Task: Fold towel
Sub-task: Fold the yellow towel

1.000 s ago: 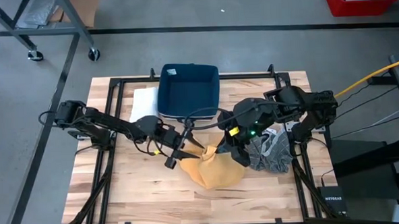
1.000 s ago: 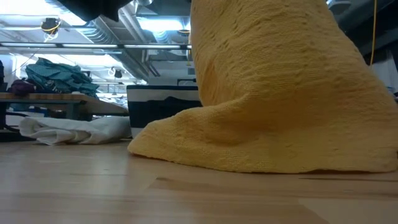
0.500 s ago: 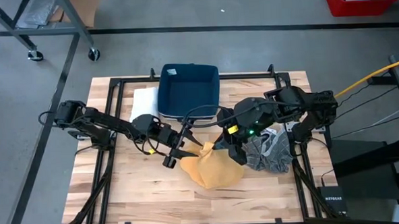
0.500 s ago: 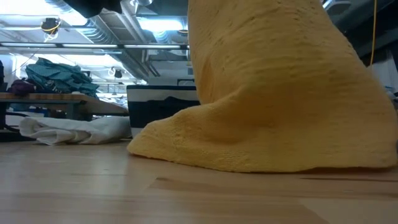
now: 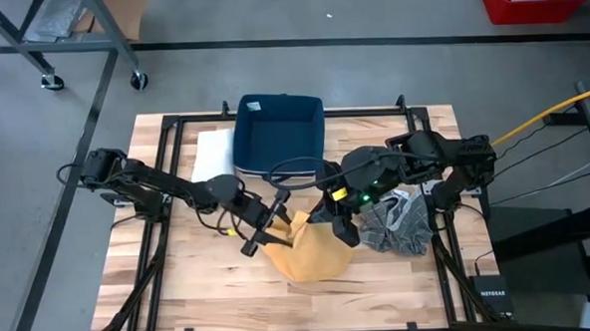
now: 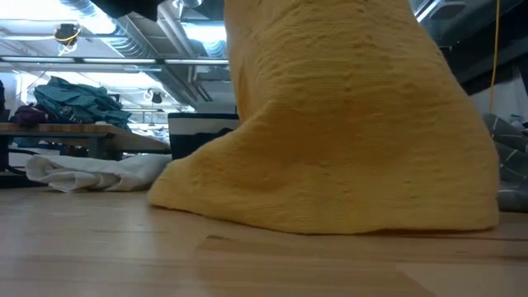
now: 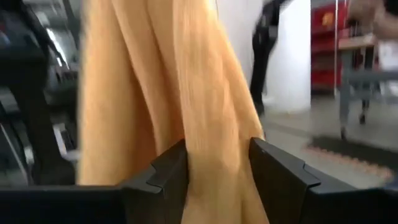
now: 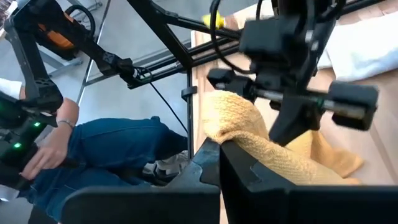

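yellow towel (image 5: pixel 314 252) sits mid-table, a bit toward the front edge, bunched up w/ its upper part lifted off the wood and its lower part spread on the table (image 5: pixel 181 290). left gripper (image 5: pixel 271 226) is at the towel's left side; in the left wrist view cloth (image 7: pixel 186 124) hangs between its two fingers (image 7: pixel 273 168), which stand apart w/ the fabric filling the gap, but it's not yet grasping the yellow towel. right gripper (image 5: pixel 335 222) is at the towel's top right corner, clenched tight, w/ a fold of the towel (image 8: pixel 261 143) bunched right at its fingertips in the right wrist view, so it grips the same towel. in the low view the towel (image 6: pixel 330 132) rises as a tall drape from the tabletop, its hem resting on the wood. containers: one dark blue bin (image 5: pixel 278 136) at the back of the table, centre-left, looks to hold nothing but a small pale tag or label near one back corner. white cloth (image 5: pixel 213 154) lies flat just beside the bin's left wall, touching or nearly so. grey patterned cloth (image 5: pixel 402 226) is heaped on the table right of the yellow towel, under the right arm. a person in blue jeans (image 8: pixel 106 149) shows beyond the table in the right wrist view.
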Controlling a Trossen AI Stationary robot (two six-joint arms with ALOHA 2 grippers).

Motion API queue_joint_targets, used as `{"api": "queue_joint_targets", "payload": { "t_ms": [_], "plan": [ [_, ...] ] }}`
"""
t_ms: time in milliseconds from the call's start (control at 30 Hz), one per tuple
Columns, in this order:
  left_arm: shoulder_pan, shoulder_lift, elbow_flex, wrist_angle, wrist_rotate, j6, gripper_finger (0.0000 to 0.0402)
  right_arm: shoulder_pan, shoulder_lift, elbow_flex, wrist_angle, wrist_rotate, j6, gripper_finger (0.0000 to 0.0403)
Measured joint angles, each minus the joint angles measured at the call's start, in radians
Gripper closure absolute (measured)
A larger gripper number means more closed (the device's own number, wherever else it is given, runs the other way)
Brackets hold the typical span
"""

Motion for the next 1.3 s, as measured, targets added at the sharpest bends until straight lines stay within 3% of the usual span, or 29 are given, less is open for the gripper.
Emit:
{"api": "queue_joint_targets", "payload": {
  "t_ms": [233, 700, 1100, 1300],
  "plan": [
    [-0.014, 0.001, -0.001, -0.213, 0.0, 0.08, 0.0243, 0.0, -0.002, 0.0, -0.093, -0.009, 0.025, 0.0402],
    [-0.013, 0.001, -0.001, -0.426, 0.0, 0.16, 0.0243, 0.0, -0.003, 0.0, -0.335, 0.008, 0.219, 0.0402],
    [-0.068, 0.001, -0.001, -0.436, 0.01, 0.21, 0.0245, 0.0, -0.003, 0.0, -0.435, 0.15, 0.237, 0.0402],
    [-0.079, 0.001, -0.001, -0.428, -0.112, 0.241, 0.0283, 0.0, -0.003, 0.0, -0.396, 0.156, 0.237, 0.0402]
  ]
}}
